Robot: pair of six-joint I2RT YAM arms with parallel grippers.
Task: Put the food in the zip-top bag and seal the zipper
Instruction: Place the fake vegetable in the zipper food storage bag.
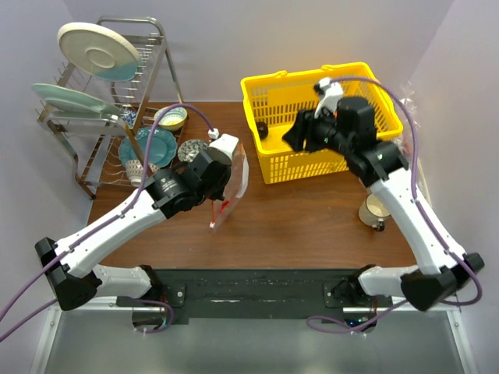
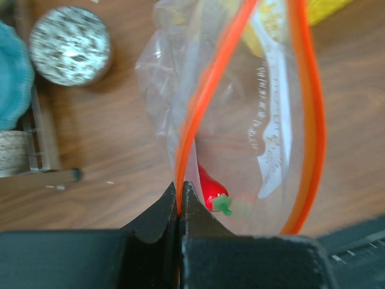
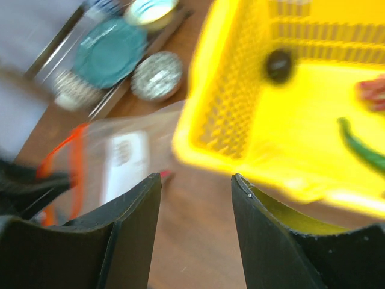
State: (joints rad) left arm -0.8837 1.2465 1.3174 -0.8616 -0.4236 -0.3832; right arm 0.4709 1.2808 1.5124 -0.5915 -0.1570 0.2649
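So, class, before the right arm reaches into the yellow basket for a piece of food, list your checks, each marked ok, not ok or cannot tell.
1. Left gripper clamped on the zipper: ok.
2. Zip-top bag mouth gaping open: ok.
3. Right gripper open and empty: ok.
4. Food waiting in the yellow basket: ok, a dark round fruit and a green vegetable.
5. Room in the bag: ok, only a red pepper shows inside.
6. Bag bottom resting on the table: cannot tell.

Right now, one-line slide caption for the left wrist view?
Left end effector shut on the zipper of the open bag, red pepper inside.
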